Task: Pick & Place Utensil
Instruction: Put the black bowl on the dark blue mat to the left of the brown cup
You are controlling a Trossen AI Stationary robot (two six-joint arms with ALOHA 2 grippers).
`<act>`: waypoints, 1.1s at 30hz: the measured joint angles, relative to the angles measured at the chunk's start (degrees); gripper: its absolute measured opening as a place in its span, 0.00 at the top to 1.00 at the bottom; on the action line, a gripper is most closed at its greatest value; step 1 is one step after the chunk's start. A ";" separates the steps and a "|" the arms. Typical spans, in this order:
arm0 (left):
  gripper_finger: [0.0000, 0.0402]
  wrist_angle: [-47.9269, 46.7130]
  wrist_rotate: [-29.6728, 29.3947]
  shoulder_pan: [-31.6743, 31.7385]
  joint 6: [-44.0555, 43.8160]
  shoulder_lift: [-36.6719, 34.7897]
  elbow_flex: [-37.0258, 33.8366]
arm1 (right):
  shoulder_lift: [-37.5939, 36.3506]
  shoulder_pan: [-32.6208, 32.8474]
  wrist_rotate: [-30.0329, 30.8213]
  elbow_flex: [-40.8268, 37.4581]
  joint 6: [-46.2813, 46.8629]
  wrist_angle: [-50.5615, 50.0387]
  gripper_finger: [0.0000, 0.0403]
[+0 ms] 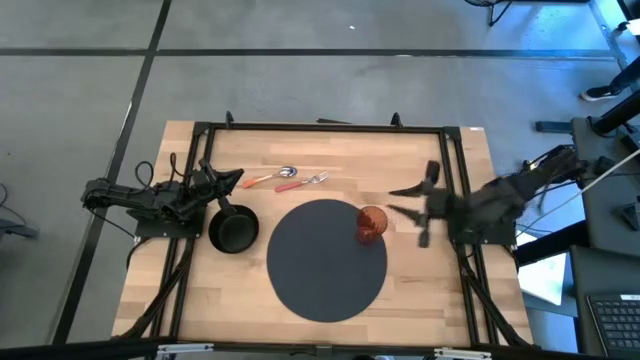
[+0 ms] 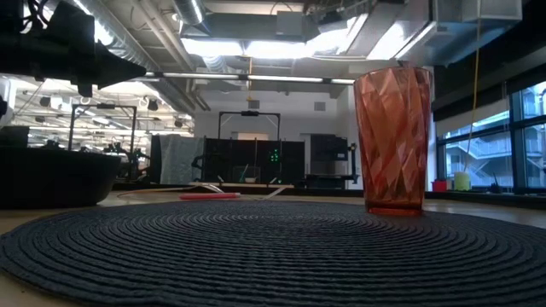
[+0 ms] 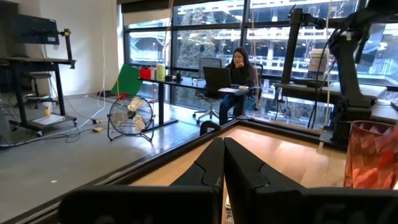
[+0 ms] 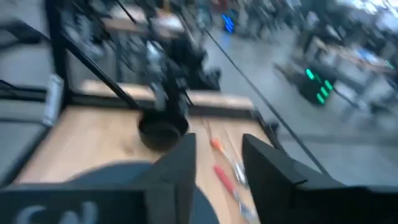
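Observation:
A spoon with an orange handle (image 1: 270,179) and a fork with a red handle (image 1: 301,183) lie flat on the wooden table, near its far edge. In the right wrist view both utensils (image 4: 227,169) show between my fingers, farther off. My left gripper (image 1: 232,178) is shut and hovers just left of the spoon, beyond the black pan (image 1: 232,230). My right gripper (image 1: 402,200) is open and hangs over the table right of the red tumbler (image 1: 371,225), pointing toward the table's left. Neither gripper touches anything.
A round dark placemat (image 1: 327,262) lies in the table's middle, and the red tumbler (image 2: 394,141) stands upright on its right edge. The black pan (image 4: 163,132) sits at the mat's left. Black frame rails (image 1: 320,128) border the table. A person sits at a desk (image 3: 236,68) beyond.

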 joint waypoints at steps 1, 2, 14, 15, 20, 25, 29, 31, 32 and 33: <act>0.99 -0.01 0.00 0.00 0.00 0.01 0.01 | -2.06 0.01 -1.93 0.03 -1.48 0.73 0.72; 0.99 -0.01 0.00 -0.02 0.00 0.01 0.01 | -4.33 -0.02 -3.60 -0.12 -2.61 1.91 0.76; 0.99 -0.02 0.00 -0.01 0.82 0.00 0.02 | -28.79 -0.02 -14.60 -20.70 -7.10 20.21 0.99; 0.99 -0.02 0.00 -0.01 1.51 0.00 0.01 | -30.28 -0.02 -14.82 -22.78 -7.12 21.46 0.99; 0.99 -0.03 0.00 -0.02 3.04 0.00 0.02 | -37.48 -0.04 -13.73 -31.24 -5.44 22.77 0.99; 0.99 -0.02 0.00 0.00 3.06 0.00 0.02 | -44.30 -0.10 -13.72 -40.60 -3.16 26.80 0.99; 0.99 -0.02 0.07 0.00 3.07 0.00 0.01 | -48.27 -1.60 -13.66 -47.59 -0.77 31.74 0.99; 0.99 0.00 1.09 0.00 3.59 0.00 0.00 | -49.63 -2.75 -12.54 -49.92 1.44 31.67 0.99; 0.99 0.00 2.05 -0.01 4.34 0.01 0.01 | -50.18 -3.35 -12.26 -50.86 2.10 31.59 0.99; 0.99 0.03 3.02 -0.01 5.14 0.00 0.02 | -50.60 -4.00 -12.24 -51.62 2.42 31.80 0.99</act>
